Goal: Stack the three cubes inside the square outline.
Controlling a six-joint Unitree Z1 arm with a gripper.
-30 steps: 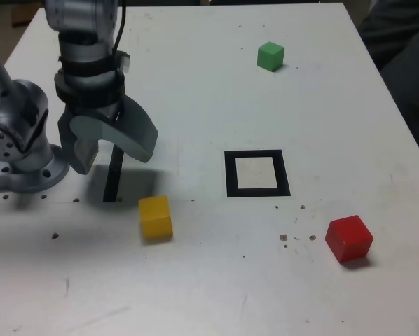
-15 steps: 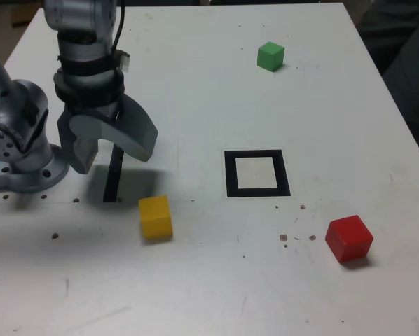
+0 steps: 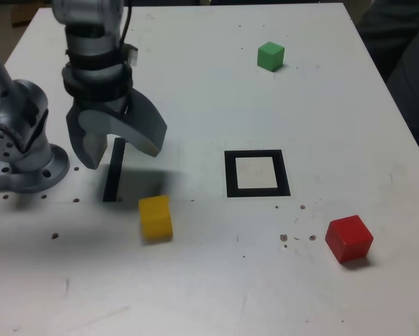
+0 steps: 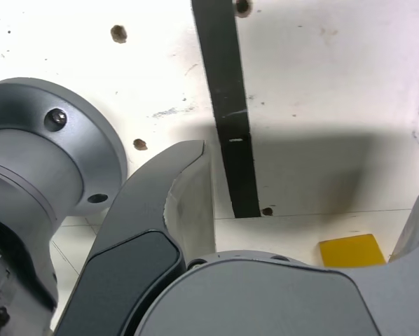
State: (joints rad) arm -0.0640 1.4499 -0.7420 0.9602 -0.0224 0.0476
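Note:
My gripper hangs open and empty above the table at the exterior view's left, over a thin black strip. The yellow cube lies just in front of it, apart from the fingers; a corner of the yellow cube shows in the wrist view between the wide jaws. The square outline, black with a pale centre, sits mid-table with nothing in it. The red cube rests near the front at the exterior view's right. The green cube stands at the far right.
The arm's round grey base stands at the exterior view's left edge, and the base also fills part of the wrist view. A thin black strip lies under the gripper. Dark cloth lies beyond the table's right edge.
The gripper has shifted a little toward the exterior view's right and turned slightly, still open. The cubes have not moved.

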